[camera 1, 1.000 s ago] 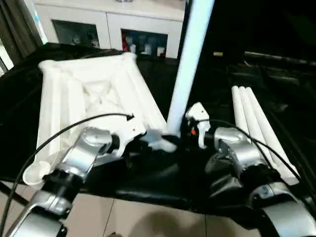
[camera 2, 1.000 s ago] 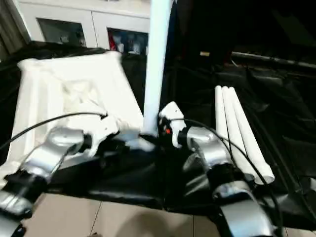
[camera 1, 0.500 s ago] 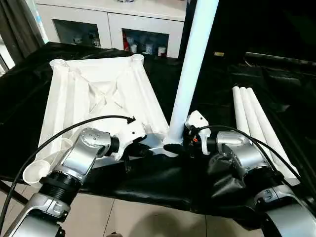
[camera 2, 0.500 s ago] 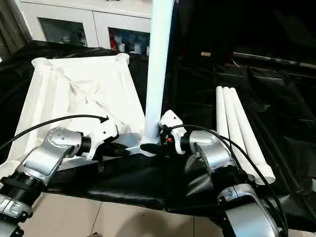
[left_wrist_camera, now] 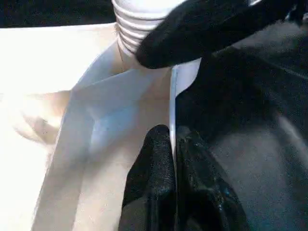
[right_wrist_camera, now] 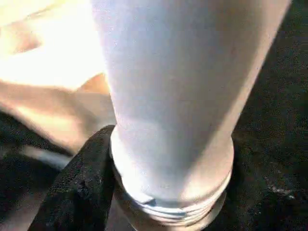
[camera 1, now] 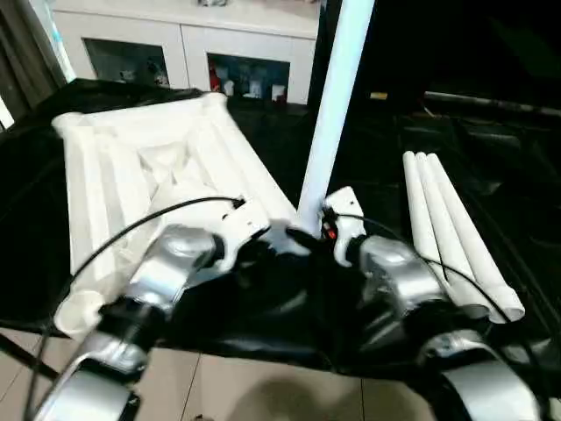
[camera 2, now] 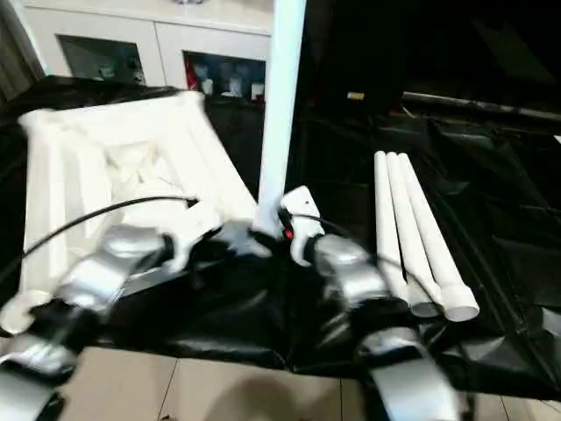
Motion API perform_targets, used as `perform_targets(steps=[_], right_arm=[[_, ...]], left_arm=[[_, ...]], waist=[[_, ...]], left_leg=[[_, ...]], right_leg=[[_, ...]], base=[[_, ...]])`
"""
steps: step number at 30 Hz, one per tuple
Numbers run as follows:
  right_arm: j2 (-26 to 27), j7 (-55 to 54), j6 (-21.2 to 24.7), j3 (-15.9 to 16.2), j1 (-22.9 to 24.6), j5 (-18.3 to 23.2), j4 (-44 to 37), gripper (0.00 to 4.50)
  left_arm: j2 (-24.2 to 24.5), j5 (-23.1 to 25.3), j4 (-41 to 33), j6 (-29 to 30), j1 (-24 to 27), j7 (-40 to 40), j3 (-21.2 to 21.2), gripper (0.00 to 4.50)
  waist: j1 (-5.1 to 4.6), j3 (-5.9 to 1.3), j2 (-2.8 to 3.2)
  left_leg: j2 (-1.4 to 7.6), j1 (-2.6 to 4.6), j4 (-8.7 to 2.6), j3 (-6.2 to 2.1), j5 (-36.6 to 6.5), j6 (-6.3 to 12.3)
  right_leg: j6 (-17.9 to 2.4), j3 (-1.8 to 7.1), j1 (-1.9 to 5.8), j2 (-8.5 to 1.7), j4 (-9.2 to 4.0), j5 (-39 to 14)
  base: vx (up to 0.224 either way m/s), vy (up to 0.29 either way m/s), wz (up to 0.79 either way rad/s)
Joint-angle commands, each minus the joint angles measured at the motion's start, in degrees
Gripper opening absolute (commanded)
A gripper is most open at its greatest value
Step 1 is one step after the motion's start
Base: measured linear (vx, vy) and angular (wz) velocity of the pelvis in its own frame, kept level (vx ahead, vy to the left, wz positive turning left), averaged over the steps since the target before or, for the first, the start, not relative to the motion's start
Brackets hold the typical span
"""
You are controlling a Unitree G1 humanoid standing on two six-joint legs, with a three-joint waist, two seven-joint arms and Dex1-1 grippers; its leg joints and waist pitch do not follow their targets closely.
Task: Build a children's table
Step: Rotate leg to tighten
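Right claw [camera 1: 302, 239] at upright leg [camera 1: 337, 105]

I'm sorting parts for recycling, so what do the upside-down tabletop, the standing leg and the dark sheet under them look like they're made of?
Tabletop: looks like white moulded plastic, going by its raised ribs and rounded corner sockets.
Standing leg: smooth white tube, probably plastic too, with moulded screw ridges at its foot in the right wrist view.
Sheet: thin black plastic film or coated cloth; it wrinkles and shines.
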Motion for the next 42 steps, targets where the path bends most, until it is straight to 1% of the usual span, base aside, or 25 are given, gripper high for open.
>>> perform_targets(steps=[1, 2, 3, 5, 8, 9, 10, 11, 12, 13, 14, 15, 16, 19, 21, 23, 24, 25, 27, 28, 30, 32, 38, 39, 42], right_arm=[[0.2, -10.5, 2.6, -3.6, 0.6, 0.0, 4.1, 2.74], [2.8, -16.3, 1.1, -3.9, 0.3, -0.6, 5.4, 2.74], [3.4, -16.9, 0.6, -3.7, 0.2, -0.9, 5.6, 2.74], [4.5, -17.4, -0.9, -3.3, -0.3, -1.3, 6.3, 2.74], [5.2, -15.7, -2.9, -2.4, -0.6, -1.9, 6.4, 2.74], [5.2, -13.8, -3.8, -2.0, -0.6, -2.0, 5.8, 3.08], [4.9, -12.4, -4.5, -1.7, -0.4, -2.0, 4.9, 3.29], [4.6, -11.2, -5.3, -1.8, -0.4, -1.7, 4.2, 3.29], [4.5, -11.0, -5.3, -1.9, -0.4, -1.6, 4.1, 3.43], [4.1, -10.2, -5.6, -2.0, -0.5, -1.3, 3.9, 3.43], [3.4, -9.8, -5.8, -2.1, -0.7, -1.1, 3.6, 3.69], [2.5, -8.7, -5.9, -2.0, -0.7, -1.0, 2.9, 3.69], [1.7, -7.5, -6.0, -1.9, -0.6, -1.0, 2.3, 3.78], [-1.8, 0.4, -4.3, -0.9, 0.8, -0.1, -2.2, 3.82], [-2.9, 2.8, -3.6, -0.5, 1.4, 0.1, -3.6, 3.82], [-5.3, 9.3, -1.9, 1.0, 2.9, 0.4, -6.8, 3.82], [-5.3, 9.3, -1.9, 1.0, 2.9, 0.4, -6.8, 3.82], [-7.1, 13.5, -1.7, 2.9, 3.8, -0.1, -8.5, 3.82], [-9.3, 19.8, -1.0, 5.2, 5.2, 0.3, -11.2, 3.82], [-10.0, 22.0, -0.7, 5.9, 5.7, 0.5, -12.4, 3.82], [-11.0, 25.4, 0.0, 6.9, 6.5, 0.8, -14.4, 3.82], [-11.5, 27.3, 0.4, 7.4, 7.0, 0.9, -15.7, 3.82], [-11.3, 28.7, 0.5, 7.2, 6.9, 1.9, -16.1, 3.82], [-11.3, 29.3, 0.6, 7.1, 7.0, 2.1, -16.4, 3.66], [-11.3, 29.9, 0.9, 7.1, 7.1, 2.3, -16.7, 3.53]], left_arm=[[-3.3, -1.3, 2.1, 1.1, 1.0, 3.8, 0.4, 0.0], [-6.1, -0.5, 3.5, 2.0, 0.2, 7.4, 0.1, 0.0], [-6.6, -0.4, 3.7, 2.1, 0.1, 7.7, -0.1, 0.0], [-7.2, 0.0, 3.7, 1.9, 0.1, 7.3, -0.7, 0.0], [-7.2, 0.3, 3.5, 1.0, 0.1, 6.8, -1.2, 0.0], [-7.1, 0.2, 3.4, 1.0, 0.2, 6.7, -1.1, 0.0], [-6.5, 0.1, 3.1, 0.5, 0.3, 6.2, -1.0, 0.0], [-5.6, 0.2, 3.0, -0.2, 0.5, 5.7, -0.7, 0.0], [-5.5, 0.2, 3.0, -0.3, 0.5, 5.6, -0.7, 0.0], [-4.9, 0.2, 2.9, -0.7, 0.7, 5.2, -0.5, 0.0], [-4.2, 0.0, 2.6, -0.9, 0.9, 4.7, -0.3, 0.0], [-3.4, 0.0, 2.3, -2.0, 1.2, 3.9, -0.3, 0.0], [-2.8, -0.1, 2.1, -2.8, 1.5, 3.1, -0.3, 0.0], [-0.5, -1.0, 0.8, -3.4, 2.5, 0.3, 0.4, 0.0], [0.0, -1.3, 0.5, -3.6, 2.7, -0.4, 0.6, 0.0], [1.6, -2.4, -0.3, -5.7, 3.4, -3.8, 0.6, 0.0], [1.6, -2.4, -0.3, -5.7, 3.4, -3.8, 0.6, 0.0], [3.2, -2.5, -1.3, -6.6, 4.0, -6.4, -0.1, 0.0], [4.9, -4.0, -3.6, -6.0, 4.9, -10.7, -0.7, 0.0], [5.5, -4.6, -4.5, -5.9, 5.2, -12.6, -0.9, 0.0], [6.2, -5.3, -5.6, -5.2, 5.5, -14.4, -1.0, 0.0], [6.4, -5.5, -5.6, -5.3, 5.3, -15.0, -1.0, 0.0], [6.6, -5.8, -6.0, -5.3, 5.4, -15.6, -0.9, 0.0], [6.7, -5.9, -6.2, -5.1, 5.5, -15.8, -0.8, 0.0], [6.8, -6.0, -6.3, -5.0, 5.6, -16.1, -0.8, 0.0]], waist=[[0.1, -3.21, -0.02], [0.0, -3.19, -0.19], [0.05, -3.28, -0.25], [0.22, -3.39, -0.1], [0.22, -3.29, -0.25], [0.27, -3.3, -0.21], [0.26, -3.29, -0.18], [0.3, -3.35, -0.22], [0.3, -3.35, -0.22], [0.28, -3.42, -0.24], [0.31, -3.46, -0.28], [0.25, -3.46, -1.1], [0.43, -3.42, -0.79], [0.61, -3.25, -0.74], [0.58, -3.23, -0.7], [0.65, -3.24, -0.75], [0.62, -3.26, -0.76], [0.55, -3.25, -0.43], [0.65, -3.19, -0.62], [0.69, -3.24, -0.45], [0.6, -3.13, -0.53], [0.59, -3.2, -0.45], [0.67, -3.28, -0.66], [0.68, -3.32, -0.66], [0.72, -3.31, -0.64]], left_leg=[[2.3, -0.02, -4.17, -0.73, -8.7, 0.79], [2.29, 0.01, -4.23, -0.65, -8.6, 0.51], [2.23, 0.01, -4.2, -0.69, -8.6, 0.4], [2.21, -0.15, -4.16, -0.65, -8.9, 1.03], [2.11, -0.28, -4.22, -0.62, -9.8, 1.49], [2.14, -0.25, -4.21, -0.63, -10.2, 1.56], [2.2, -0.23, -4.24, -0.67, -10.5, 1.73], [2.21, -0.27, -4.22, -0.68, -10.2, 1.9], [2.21, -0.27, -4.22, -0.68, -10.2, 1.9], [2.2, -0.55, -4.2, -0.68, -9.4, 2.17], [2.17, -0.51, -4.16, -0.61, -8.3, 2.44], [2.17, -0.52, -4.1, -0.49, -8.0, 2.74], [2.13, -0.48, -4.1, -0.59, -7.9, 2.91], [2.24, -0.55, -4.12, -0.53, -8.0, 3.62], [2.29, -0.49, -4.16, -0.53, -7.9, 3.69], [2.32, -0.59, -4.19, -0.63, -7.8, 3.89], [2.35, -0.61, -4.17, -0.61, -7.9, 3.93], [2.4, -0.55, -4.22, -0.62, -7.9, 3.78], [2.43, -0.57, -4.17, -0.56, -7.8, 3.99], [2.42, -0.51, -4.15, -0.62, -8.0, 4.13], [2.5, -0.54, -4.24, -0.59, -8.2, 4.07], [2.56, -0.35, -4.23, -0.58, -8.2, 3.91], [2.53, -0.36, -4.15, -0.53, -6.6, 3.94], [2.49, -0.4, -4.11, -0.52, -6.4, 4.02], [2.49, -0.4, -4.09, -0.49, -6.2, 4.09]], right_leg=[[-7.3, 3.32, 2.62, -5.24, -5.45, -20.3], [-7.3, 3.31, 2.49, -5.13, -5.49, -19.4], [-7.3, 3.26, 2.58, -5.11, -5.35, -19.1], [-7.4, 3.32, 2.67, -5.2, -5.26, -17.1], [-7.1, 3.3, 2.74, -5.19, -5.45, -18.0], [-7.0, 3.3, 2.72, -5.23, -5.49, -18.4], [-6.9, 3.29, 2.72, -5.25, -5.54, -18.9], [-6.9, 3.31, 2.76, -5.21, -5.48, -18.4], [-6.9, 3.31, 2.76, -5.21, -5.48, -18.4], [-7.1, 3.36, 2.97, -5.3, -5.33, -17.3], [-7.6, 3.33, 2.99, -5.15, -5.1, -15.5], [-7.6, 3.29, 2.99, -5.13, -5.19, -15.4], [-7.7, 3.25, 3.0, -5.23, -5.06, -15.7], [-7.2, 3.29, 3.02, -5.31, -5.34, -17.1], [-7.1, 3.26, 2.9, -5.19, -5.37, -17.5], [-7.0, 3.26, 3.08, -5.19, -5.34, -17.6], [-7.1, 3.3, 3.03, -5.24, -5.28, -17.4], [-7.4, 3.33, 2.91, -5.27, -5.27, -17.3], [-7.6, 3.38, 2.98, -5.26, -5.31, -17.0], [-7.8, 3.31, 3.01, -5.22, -5.21, -17.0], [-8.2, 3.32, 2.94, -5.17, -5.31, -17.1], [-8.6, 3.31, 2.85, -5.13, -5.22, -16.6], [-9.5, 3.3, 3.03, -5.18, -4.98, -14.1], [-9.6, 3.3, 3.1, -5.19, -4.91, -13.8], [-9.6, 3.29, 3.1, -5.19, -4.95, -13.8]], base=[[0.0, 0.0, 0.0], [0.0, 0.0, 0.0], [0.0, 0.0, 0.0], [0.0, 0.0, 0.0], [0.0, 0.0, 0.0], [0.0, 0.0, 0.0], [0.0, 0.0, 0.0], [0.0, 0.0, 0.0], [0.0, 0.0, 0.0], [0.0, 0.0, 0.0], [0.0, 0.0, 0.0], [0.0, 0.0, 0.0], [0.0, 0.0, 0.0], [0.0, 0.0, 0.0], [0.0, 0.0, 0.0], [0.0, 0.0, 0.0], [0.0, 0.0, 0.0], [0.0, 0.0, 0.0], [0.0, 0.0, 0.0], [0.0, 0.0, 0.0], [0.0, 0.0, 0.0], [0.0, 0.0, 0.0], [0.0, 0.0, 0.0], [0.0, 0.0, 0.0], [0.0, 0.0, 0.0]])
